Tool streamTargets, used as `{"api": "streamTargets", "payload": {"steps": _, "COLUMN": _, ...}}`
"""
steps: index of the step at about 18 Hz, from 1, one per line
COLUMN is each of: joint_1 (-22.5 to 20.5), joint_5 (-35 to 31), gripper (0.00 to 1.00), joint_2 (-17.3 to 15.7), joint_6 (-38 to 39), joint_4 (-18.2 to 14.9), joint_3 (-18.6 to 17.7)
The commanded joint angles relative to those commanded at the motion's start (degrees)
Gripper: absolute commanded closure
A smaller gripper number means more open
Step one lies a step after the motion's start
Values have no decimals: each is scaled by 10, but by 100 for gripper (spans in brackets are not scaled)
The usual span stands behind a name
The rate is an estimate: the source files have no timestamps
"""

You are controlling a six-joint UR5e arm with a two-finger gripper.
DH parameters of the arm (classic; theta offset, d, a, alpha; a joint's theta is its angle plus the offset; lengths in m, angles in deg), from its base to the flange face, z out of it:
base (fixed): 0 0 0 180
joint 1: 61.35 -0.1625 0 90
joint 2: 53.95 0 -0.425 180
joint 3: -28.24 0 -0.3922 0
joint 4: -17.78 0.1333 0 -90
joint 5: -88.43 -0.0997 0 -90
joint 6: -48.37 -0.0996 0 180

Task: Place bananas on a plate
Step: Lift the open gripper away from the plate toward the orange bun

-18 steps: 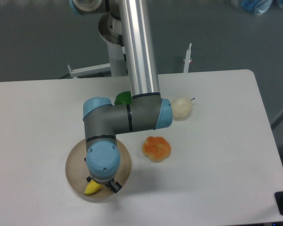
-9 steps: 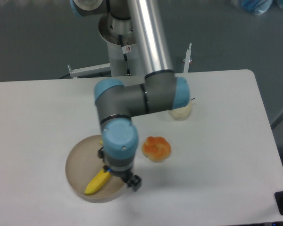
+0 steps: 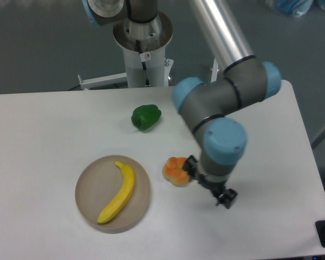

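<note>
The yellow banana [image 3: 119,193] lies on the beige-brown plate [image 3: 89,184] at the front left of the table, running from the plate's upper middle down to its front edge. My gripper [image 3: 214,190] hangs under the wrist well to the right of the plate, beside the orange fruit. It holds nothing. Its fingers show below the wrist, spread apart, so it is open.
An orange lobed fruit [image 3: 175,169] sits just right of the plate, partly behind my wrist. A green pepper [image 3: 146,117] lies further back. The arm's base column [image 3: 143,49] stands at the table's far edge.
The arm has swung right, away from the plate, leaving the banana lying on it. The whole banana and the green pepper now show; the pale round fruit is hidden behind the arm.
</note>
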Motion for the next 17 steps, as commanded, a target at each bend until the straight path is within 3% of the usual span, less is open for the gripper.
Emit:
{"api": "streamTargets", "payload": {"steps": 4, "joint_1": -40, "joint_5": 1, "gripper": 0, "joint_2": 5, "joint_6": -65, "joint_4": -1, "joint_3": -2}}
{"api": "streamTargets", "payload": {"steps": 9, "joint_1": -69, "joint_5": 0, "gripper": 0, "joint_2": 12, "joint_6": -102, "joint_4": 38, "joint_3": -18}}
{"api": "streamTargets", "payload": {"steps": 17, "joint_1": -70, "joint_5": 0, "gripper": 0, "joint_2": 13, "joint_6": -112, "joint_4": 38, "joint_3": -21}}
